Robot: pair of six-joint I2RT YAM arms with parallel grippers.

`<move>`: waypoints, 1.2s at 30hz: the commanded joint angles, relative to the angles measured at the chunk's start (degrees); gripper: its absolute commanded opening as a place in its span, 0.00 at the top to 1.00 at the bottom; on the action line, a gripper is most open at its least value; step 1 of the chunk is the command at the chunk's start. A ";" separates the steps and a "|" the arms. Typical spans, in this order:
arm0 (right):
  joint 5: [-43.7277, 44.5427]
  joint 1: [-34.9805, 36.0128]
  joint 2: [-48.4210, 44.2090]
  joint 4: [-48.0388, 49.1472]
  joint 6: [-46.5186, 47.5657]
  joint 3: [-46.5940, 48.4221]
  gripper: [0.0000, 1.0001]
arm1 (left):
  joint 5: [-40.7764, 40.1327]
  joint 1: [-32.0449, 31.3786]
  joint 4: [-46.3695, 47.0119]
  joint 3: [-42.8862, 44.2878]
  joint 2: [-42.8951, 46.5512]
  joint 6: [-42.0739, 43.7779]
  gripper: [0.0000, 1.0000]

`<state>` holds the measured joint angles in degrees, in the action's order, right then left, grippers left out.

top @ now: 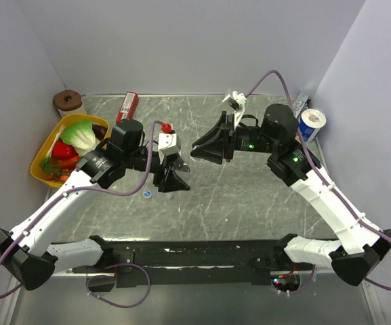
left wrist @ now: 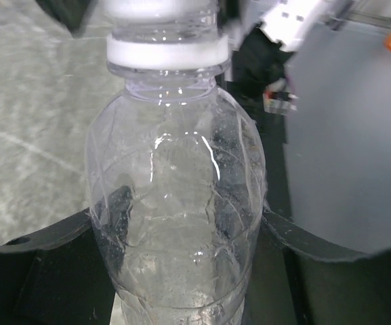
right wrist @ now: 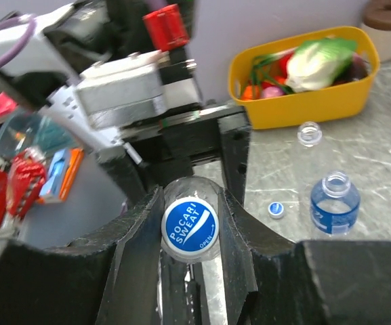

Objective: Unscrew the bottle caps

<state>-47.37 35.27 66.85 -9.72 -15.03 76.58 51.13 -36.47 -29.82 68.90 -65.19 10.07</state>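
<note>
My left gripper (left wrist: 185, 223) is shut on the body of a clear bottle (left wrist: 175, 169), held out toward the right arm. Its white neck ring (left wrist: 168, 51) is at the top of that view. My right gripper (right wrist: 190, 210) is shut on that bottle's blue and white cap (right wrist: 190, 229), one finger on each side. In the top view the two grippers (top: 175, 177) (top: 198, 149) meet at the table's middle and hide the bottle. A blue-labelled bottle (right wrist: 335, 203) and another clear bottle (right wrist: 309, 133) stand open. A loose cap (right wrist: 275, 209) lies on the table (top: 146, 193).
A yellow basket (top: 38, 159) of toy vegetables sits at the left. A red box (top: 127, 106) and a pale jar with a brown lid lie at the back left. A toilet roll (top: 312, 124) stands at the back right.
</note>
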 commanded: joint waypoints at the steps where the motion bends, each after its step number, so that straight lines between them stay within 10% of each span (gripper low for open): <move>1: -2.37 -3.44 -3.30 4.70 1.93 -1.43 0.83 | 12.75 -0.36 -2.70 3.17 -0.38 5.05 0.37; 9: -1.59 -4.85 -4.88 4.44 2.11 -1.52 0.84 | 11.02 0.52 -1.90 2.64 -0.11 4.70 0.37; 17: 17.47 -4.68 -9.45 -1.00 4.39 -8.35 0.84 | -10.26 8.33 13.90 -2.98 9.02 -6.89 0.39; 36: 52.56 16.50 5.30 19.99 5.27 -32.01 0.87 | -30.04 14.50 23.32 -9.49 15.18 -13.32 0.35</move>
<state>-3.01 48.62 68.20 0.08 -11.33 46.72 24.73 -22.26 -10.00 59.92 -51.44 -2.61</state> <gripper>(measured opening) 0.416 0.667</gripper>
